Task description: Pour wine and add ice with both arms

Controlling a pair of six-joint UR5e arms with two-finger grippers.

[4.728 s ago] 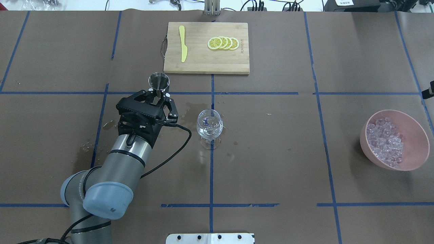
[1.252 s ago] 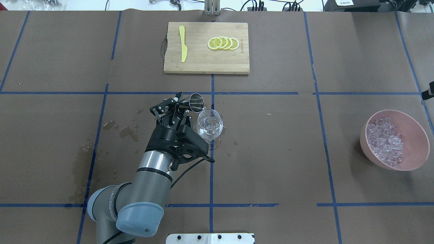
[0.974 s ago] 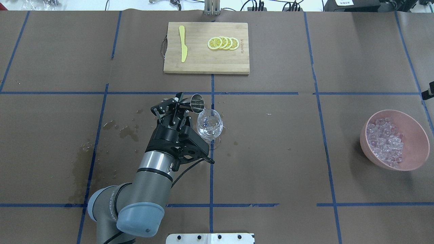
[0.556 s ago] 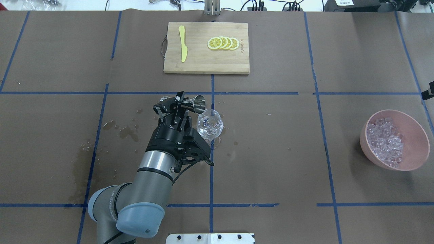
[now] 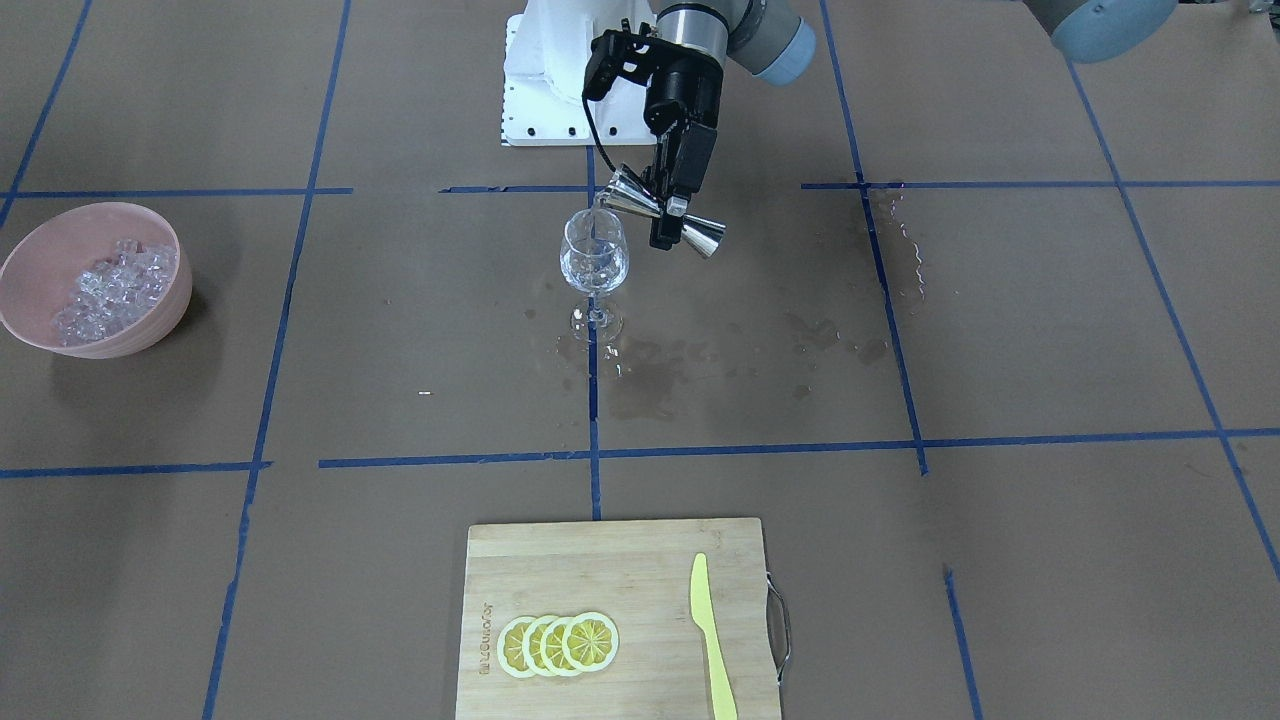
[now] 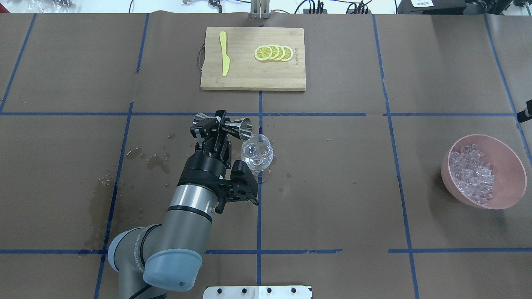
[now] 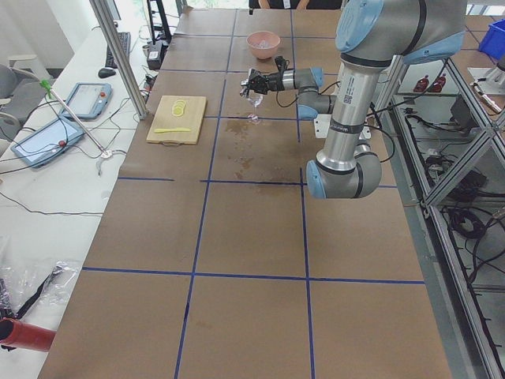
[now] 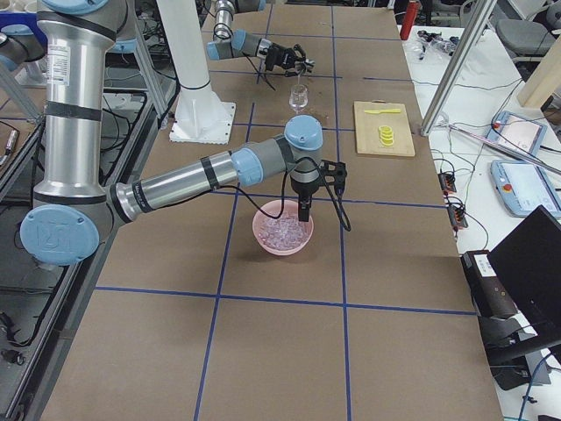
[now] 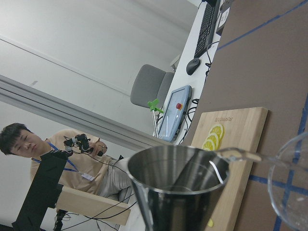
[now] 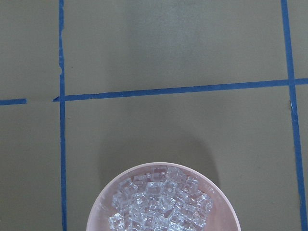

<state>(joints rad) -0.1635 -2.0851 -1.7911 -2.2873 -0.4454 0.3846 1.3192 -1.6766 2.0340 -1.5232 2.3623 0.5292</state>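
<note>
The left arm reaches to the wine glass. Well to the glass's right, a pink bowl of ice sits under the right gripper; its jaws stand wide open. Above the glass's rim, the left gripper clamps a tipped steel jigger, and a thin stream of clear wine runs in.

Overhead: behind robot, looking forward-down over middle of desk. Front-facing: opposite edge, steep, mirrored; both share wine glass, cutting board, bowl. Side views: desk ends, distant. Left wrist: close behind jigger, facing cutting board. Right wrist: straight down on ice.
</note>
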